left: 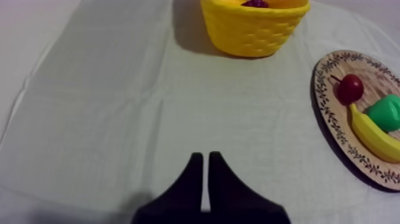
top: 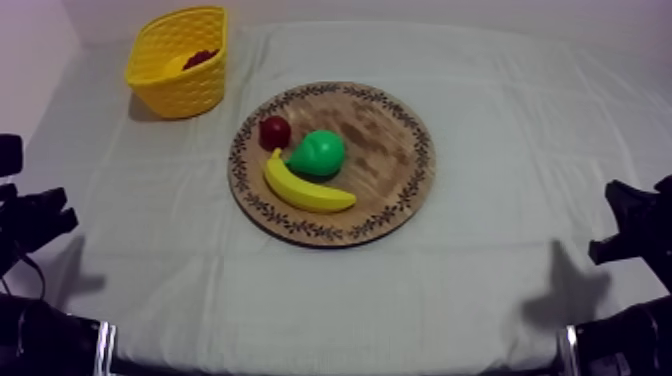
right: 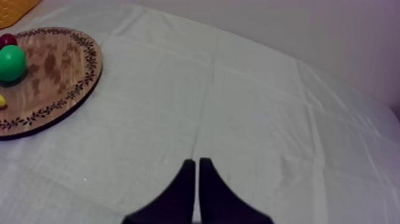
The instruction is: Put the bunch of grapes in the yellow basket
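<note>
Top view looks down into the yellow plastic lattice basket [top: 185,95], 10 o'clock from the round wooden board with patterned rim [top: 390,150]. The dark purple-red bunch of grapes [top: 200,58] lies inside it, toward its 3 o'clock side. Left wrist view catches their top over the rim. Left gripper [left: 203,156] and right gripper [right: 196,161]: 2 fingers pressed together each, holding nothing.

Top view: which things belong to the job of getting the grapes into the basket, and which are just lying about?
Job: bunch of grapes, already in the yellow basket; wooden board.
Lying about: banana, pear, small red fruit, all on the board.
</note>
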You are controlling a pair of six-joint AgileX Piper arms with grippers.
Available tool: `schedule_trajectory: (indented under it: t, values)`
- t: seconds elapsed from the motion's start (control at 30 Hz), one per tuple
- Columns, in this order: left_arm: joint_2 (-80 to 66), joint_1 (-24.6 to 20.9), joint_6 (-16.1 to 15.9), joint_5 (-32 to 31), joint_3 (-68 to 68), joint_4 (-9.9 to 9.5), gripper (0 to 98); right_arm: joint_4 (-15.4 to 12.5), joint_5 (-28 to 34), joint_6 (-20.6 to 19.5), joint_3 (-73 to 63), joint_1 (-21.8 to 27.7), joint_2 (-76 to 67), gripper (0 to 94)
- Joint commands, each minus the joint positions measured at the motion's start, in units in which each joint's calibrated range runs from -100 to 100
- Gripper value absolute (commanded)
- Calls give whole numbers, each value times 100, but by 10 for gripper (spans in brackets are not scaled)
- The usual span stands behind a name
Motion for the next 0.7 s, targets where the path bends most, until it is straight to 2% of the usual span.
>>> schedule_trajectory:
  t: [0.0, 0.3, 0.67]
  values:
    - [-382, -6, -75, 35, 55, 39, 6, -2, -2, 1, -1, 0, 0, 5]
    - [-1258, -149, -302, 147, 198, 154, 0, -2, -2, 1, -1, 0, 0, 5]
    - [-1555, -285, -515, 60, 318, 175, 0, -2, -2, 1, -1, 0, 0, 5]
